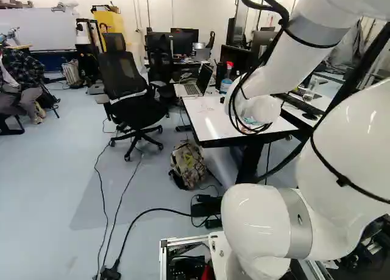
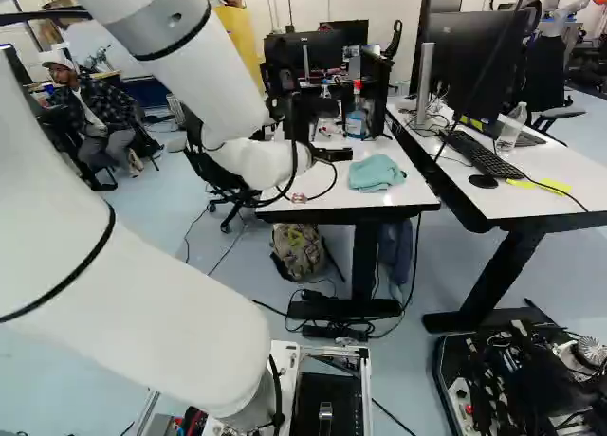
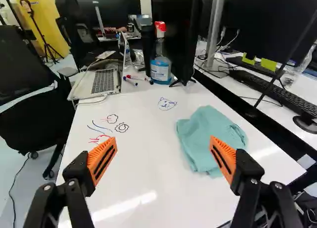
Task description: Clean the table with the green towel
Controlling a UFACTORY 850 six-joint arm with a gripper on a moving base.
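In the right base view my gripper (image 2: 332, 155) reaches over the white table (image 2: 327, 195), left of the folded green towel (image 2: 376, 172). The wrist view shows the gripper (image 3: 162, 158) open, its orange-padded fingers wide apart with nothing gripped. The green towel (image 3: 208, 138) lies crumpled on the table (image 3: 148, 173), ahead of the finger with the white-topped desk behind it. Red, blue and black marker drawings (image 3: 106, 126) lie ahead of the other finger, and a blue face drawing (image 3: 166, 104) is farther off, near the towel.
A spray bottle (image 3: 160, 59), marker pens (image 3: 138, 80), a laptop (image 3: 99, 82) and a monitor (image 3: 173, 34) stand at the table's far part. Alongside is a desk with a keyboard (image 3: 277, 93). An office chair (image 1: 125, 91) and a backpack (image 1: 187, 164) are near the table.
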